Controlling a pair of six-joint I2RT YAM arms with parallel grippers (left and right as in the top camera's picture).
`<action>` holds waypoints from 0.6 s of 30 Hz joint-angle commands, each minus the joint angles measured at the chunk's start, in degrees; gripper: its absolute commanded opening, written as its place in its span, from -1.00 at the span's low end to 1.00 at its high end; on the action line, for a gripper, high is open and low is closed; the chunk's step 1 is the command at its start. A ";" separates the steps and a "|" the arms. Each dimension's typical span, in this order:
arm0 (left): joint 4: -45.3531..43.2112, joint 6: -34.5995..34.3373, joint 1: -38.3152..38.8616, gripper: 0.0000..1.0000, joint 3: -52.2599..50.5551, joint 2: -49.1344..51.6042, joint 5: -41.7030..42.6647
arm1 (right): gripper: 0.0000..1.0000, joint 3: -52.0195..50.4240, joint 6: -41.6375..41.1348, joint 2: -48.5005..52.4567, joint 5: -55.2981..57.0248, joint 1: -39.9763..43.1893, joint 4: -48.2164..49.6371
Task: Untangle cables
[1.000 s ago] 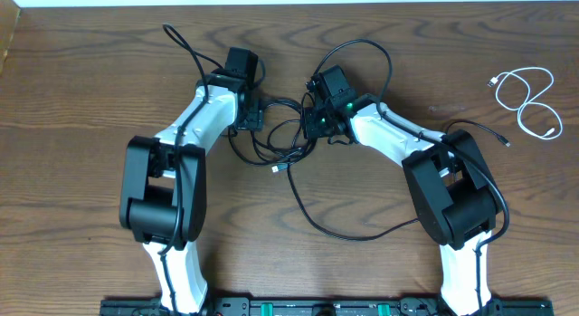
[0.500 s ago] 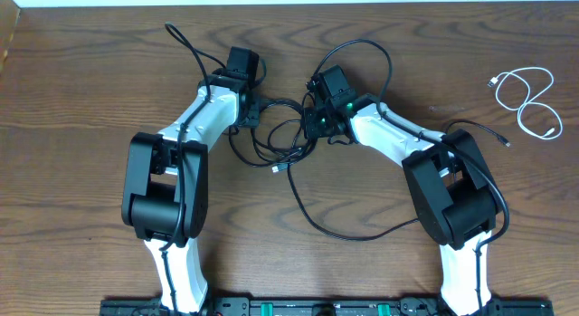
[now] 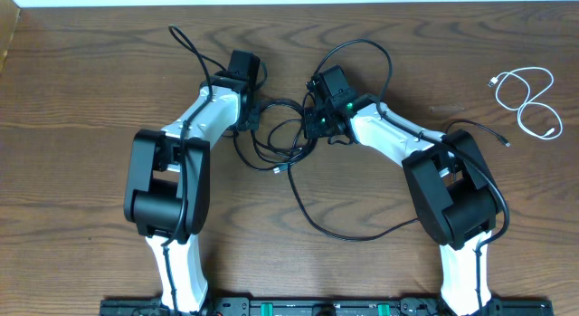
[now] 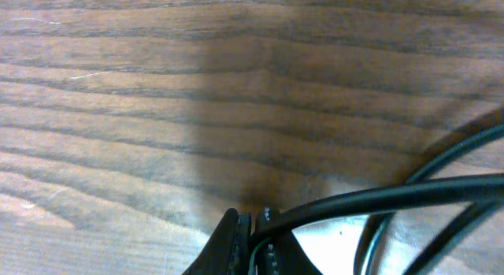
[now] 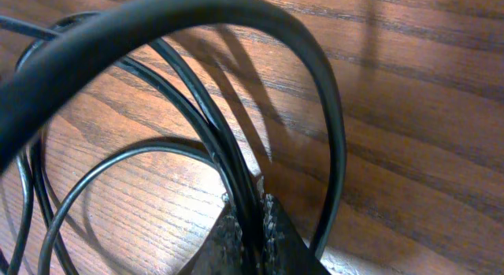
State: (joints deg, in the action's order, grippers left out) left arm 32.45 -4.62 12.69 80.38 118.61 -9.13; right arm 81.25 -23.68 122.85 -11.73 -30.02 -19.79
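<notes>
Right claw [image 5: 253,221] pinching black cables [image 5: 232,176], white cable [image 3: 528,102] overhead only

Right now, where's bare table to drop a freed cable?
Free: the table left of the left arm; the near strip between it and the right arm, under the black cables' loop; the right edge, nearside of the white cable. Crowded: between the left gripper and right gripper, where the black cables bunch.

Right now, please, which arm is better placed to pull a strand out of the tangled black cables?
Probably left: the left gripper pinches what looks like a single strand of the thin black cables, while the right gripper clamps several strands together.
</notes>
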 commanded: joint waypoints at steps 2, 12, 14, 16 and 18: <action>-0.04 -2.36 -0.42 -0.86 1.14 -12.66 -0.55 | -0.92 -0.55 0.39 1.33 1.31 0.35 -0.55; -0.02 -7.10 -0.39 -0.86 1.14 -34.32 -0.52 | -0.70 -0.55 0.39 1.33 1.31 0.35 -0.57; 0.02 -7.10 -0.39 -0.86 1.14 -37.09 -0.55 | -0.67 -0.55 0.37 1.33 1.31 0.35 -0.55; 0.02 -7.08 -0.39 -0.86 1.14 -39.74 -0.55 | -0.52 -0.55 0.37 1.33 1.31 0.35 -0.57; -0.17 -7.08 -0.42 -0.86 1.14 -42.07 -0.57 | -0.35 -0.55 0.37 1.33 1.29 0.35 -0.55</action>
State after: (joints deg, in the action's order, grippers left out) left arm 32.67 -10.72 12.75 80.40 80.20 -8.08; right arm 81.38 -23.59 122.85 -12.27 -30.09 -19.35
